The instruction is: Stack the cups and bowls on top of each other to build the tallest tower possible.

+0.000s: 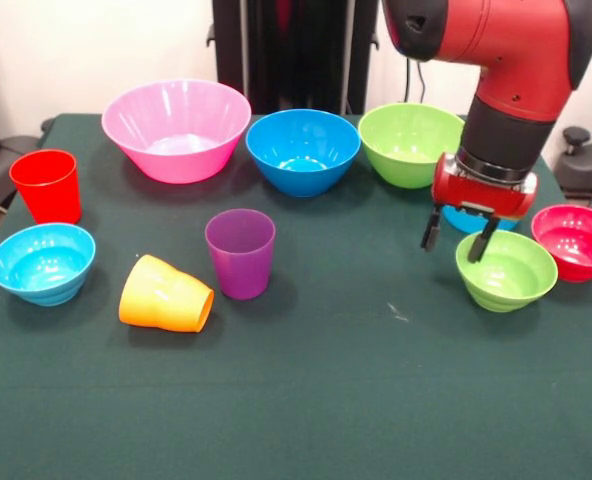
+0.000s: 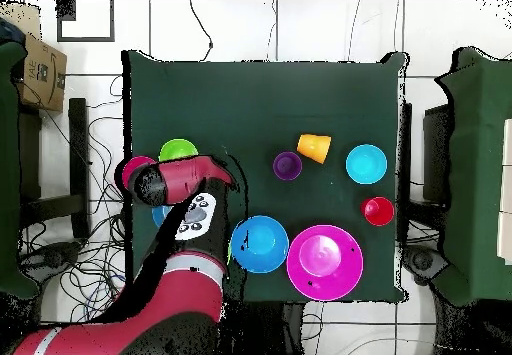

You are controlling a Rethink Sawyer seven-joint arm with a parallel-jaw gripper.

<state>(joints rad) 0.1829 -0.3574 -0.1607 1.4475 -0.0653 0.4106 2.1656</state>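
Contents of the green surface [image 1: 306, 400], front view, left to right

Cups, three:
- red cup [image 1: 46, 185], upright, far left, behind the light blue bowl
- orange cup [image 1: 165, 296], lying on its side, mouth turned toward the left, just right of the light blue bowl
- purple cup [image 1: 240, 252], upright, just right of the orange cup, close to it; whether they touch cannot be told

Bowls, seven:
- small light blue bowl [image 1: 42, 262], left edge, upright
- big pink bowl [image 1: 176, 128], back row, left
- mid-sized blue bowl [image 1: 303, 150], back row, middle, just beside the pink one
- mid-sized lime green bowl [image 1: 408, 143], back row, right, partly behind the arm
- small blue bowl [image 1: 463, 219], mostly hidden behind the claw; only a sliver shows
- small lime green bowl [image 1: 506, 270], right side, nearest of the right-hand group
- small red bowl [image 1: 578, 240], far right, just beside the small lime green bowl

None of the ten is stacked on another.

Arm: one, red and black. The claw [image 1: 458, 235] hangs just above the left rim of the small lime green bowl, its two dark fingers [image 1: 484, 240] parted, nothing between them.

Writing: a cardboard box [image 2: 38, 71] off the surface in the overhead view bears dark print, too small to read. No brand or label can be made out on cups or bowls
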